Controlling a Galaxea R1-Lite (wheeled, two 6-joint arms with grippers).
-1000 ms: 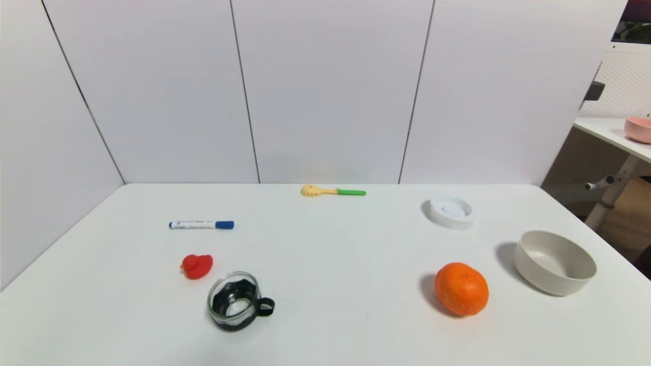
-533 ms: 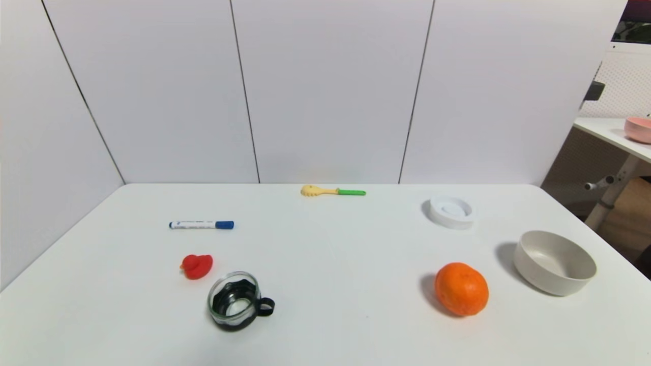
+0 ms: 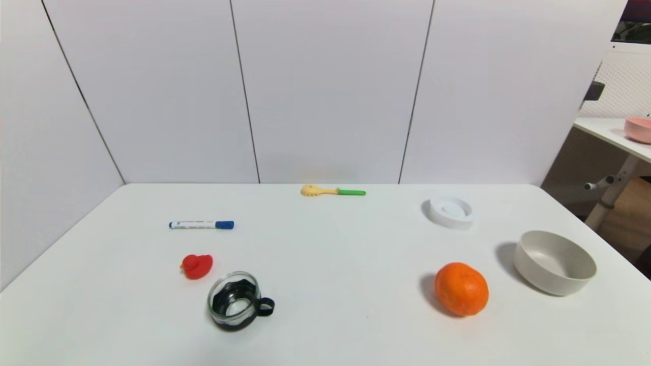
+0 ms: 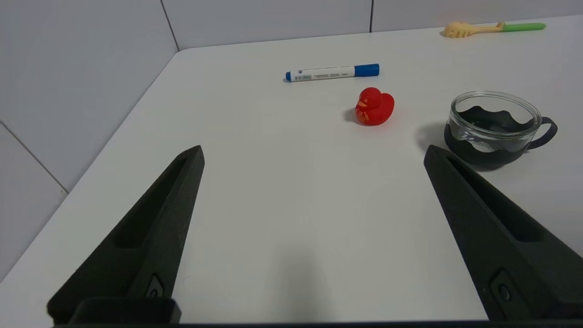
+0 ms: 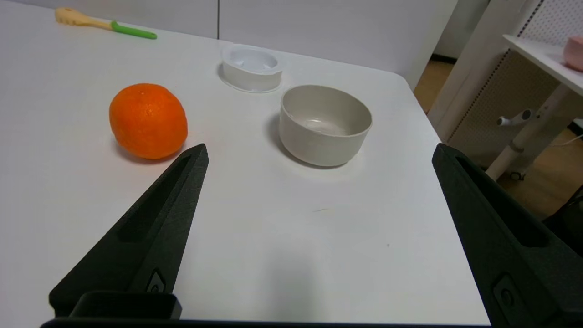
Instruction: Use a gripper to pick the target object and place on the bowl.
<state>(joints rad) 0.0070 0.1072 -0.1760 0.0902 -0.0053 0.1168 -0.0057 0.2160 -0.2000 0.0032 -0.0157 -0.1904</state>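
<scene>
The white round disc (image 3: 450, 212) with a raised rim lies at the back right of the white table (image 3: 325, 244). It also shows in the right wrist view (image 5: 251, 67). The off-white bowl (image 3: 554, 262) stands empty at the right edge, nearer than the disc, and shows in the right wrist view (image 5: 324, 124). My right gripper (image 5: 320, 152) is open and empty over the near right of the table, short of the bowl. My left gripper (image 4: 313, 152) is open and empty over the near left. Neither gripper shows in the head view.
An orange (image 3: 461, 288) sits left of the bowl. A glass cup with a black sleeve (image 3: 235, 301), a red duck (image 3: 196, 266) and a blue marker (image 3: 201, 224) lie on the left. A yellow and green fork (image 3: 332, 191) lies at the back. A pink bowl (image 3: 638, 129) is on a side table.
</scene>
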